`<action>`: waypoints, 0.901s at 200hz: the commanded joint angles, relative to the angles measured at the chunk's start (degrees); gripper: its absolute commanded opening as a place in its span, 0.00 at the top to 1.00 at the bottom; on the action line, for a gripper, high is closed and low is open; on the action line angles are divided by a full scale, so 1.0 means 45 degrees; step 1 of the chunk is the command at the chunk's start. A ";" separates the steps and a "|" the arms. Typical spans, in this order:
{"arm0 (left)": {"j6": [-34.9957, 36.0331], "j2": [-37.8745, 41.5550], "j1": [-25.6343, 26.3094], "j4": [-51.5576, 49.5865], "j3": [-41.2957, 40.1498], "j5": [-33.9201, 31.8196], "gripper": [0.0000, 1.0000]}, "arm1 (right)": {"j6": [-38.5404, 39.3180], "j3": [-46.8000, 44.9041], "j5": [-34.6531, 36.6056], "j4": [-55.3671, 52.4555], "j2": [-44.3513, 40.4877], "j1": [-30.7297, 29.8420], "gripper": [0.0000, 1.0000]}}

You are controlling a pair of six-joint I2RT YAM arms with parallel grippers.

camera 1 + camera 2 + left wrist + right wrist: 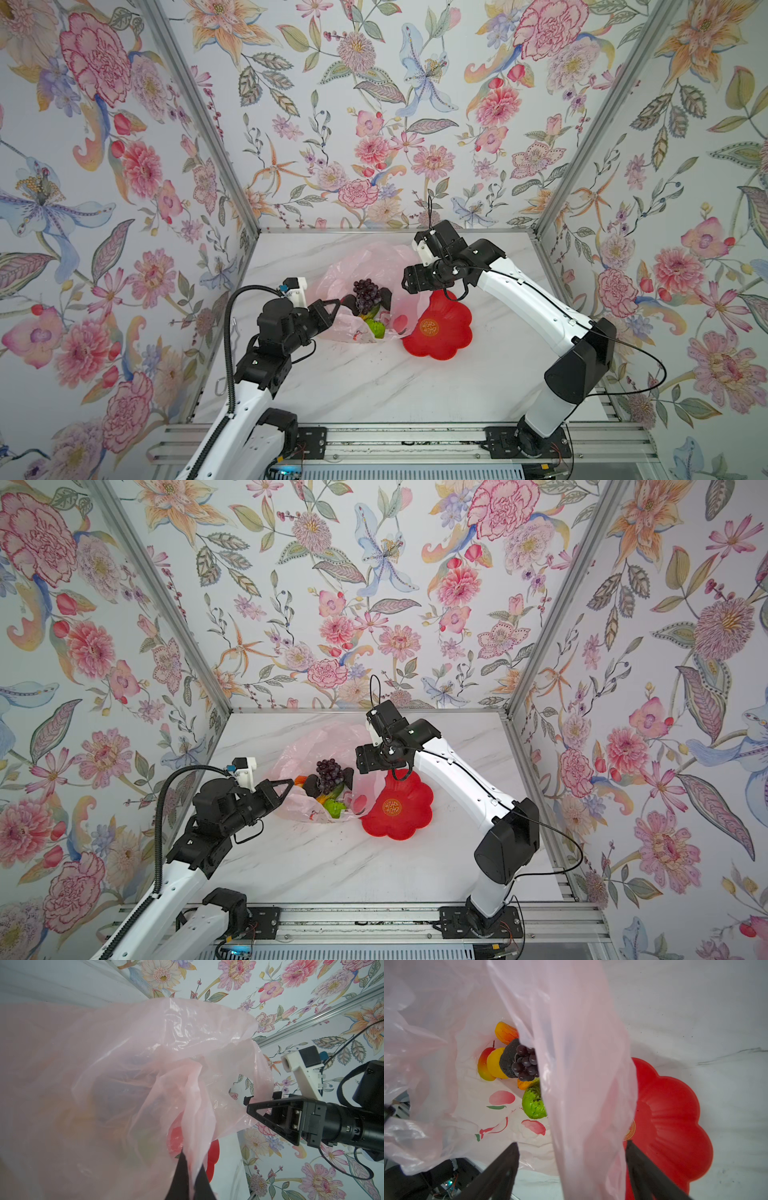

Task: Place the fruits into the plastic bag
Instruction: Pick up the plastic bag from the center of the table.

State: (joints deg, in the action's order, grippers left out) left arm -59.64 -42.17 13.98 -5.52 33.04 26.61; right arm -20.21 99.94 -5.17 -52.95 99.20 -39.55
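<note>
All fruits [508, 1061] in view lie inside the plastic bag [581, 1064]; the red dish [675, 1115], right of frame, shows none, so the task looks nearly done. The left gripper [192, 1165] pinches bag film. The right gripper [571, 1144] has its jaws spread around a strip of the bag.

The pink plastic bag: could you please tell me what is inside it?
Inside the plastic bag lie purple grapes, a black avocado, a yellow lemon, a green lime and a red-orange piece. A fold of the bag covers anything beyond.

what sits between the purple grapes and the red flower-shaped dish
A fold of the thin translucent pink plastic bag hangs between the purple grape bunch and the red flower-shaped dish, covering part of each. The right wrist view shows it clearly.
</note>
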 commanded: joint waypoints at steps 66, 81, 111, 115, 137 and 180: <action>-0.0047 0.0370 -0.0123 -0.0525 0.0305 0.0070 1.00 | -0.0360 0.0959 0.0793 -0.0250 0.0030 -0.0115 1.00; 0.0226 0.0098 -0.0130 -0.0913 0.1155 0.0112 1.00 | -0.0586 0.1679 0.0645 -0.0272 0.0006 -0.0155 1.00; 0.1587 -0.1522 -0.0197 -0.2383 0.4488 0.0336 1.00 | -0.0822 0.4008 0.0445 -0.0245 0.0354 -0.0308 1.00; 0.1746 -0.1736 -0.0206 -0.2526 0.5036 0.0336 1.00 | -0.0842 0.4574 0.0366 -0.0261 0.0473 -0.0345 1.00; 0.2451 -0.2793 -0.0384 -0.3130 0.7611 0.0213 1.00 | -0.0852 0.6932 0.0015 -0.0244 0.1160 -0.0488 1.00; 0.2657 -0.4282 -0.1061 -0.2799 1.1629 -0.0244 1.00 | -0.1016 1.0283 -0.1043 0.0130 0.2406 -0.0517 1.00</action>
State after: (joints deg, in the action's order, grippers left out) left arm -50.22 -59.09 11.07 -18.46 77.62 26.57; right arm -23.73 141.95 -6.57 -54.08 107.96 -42.00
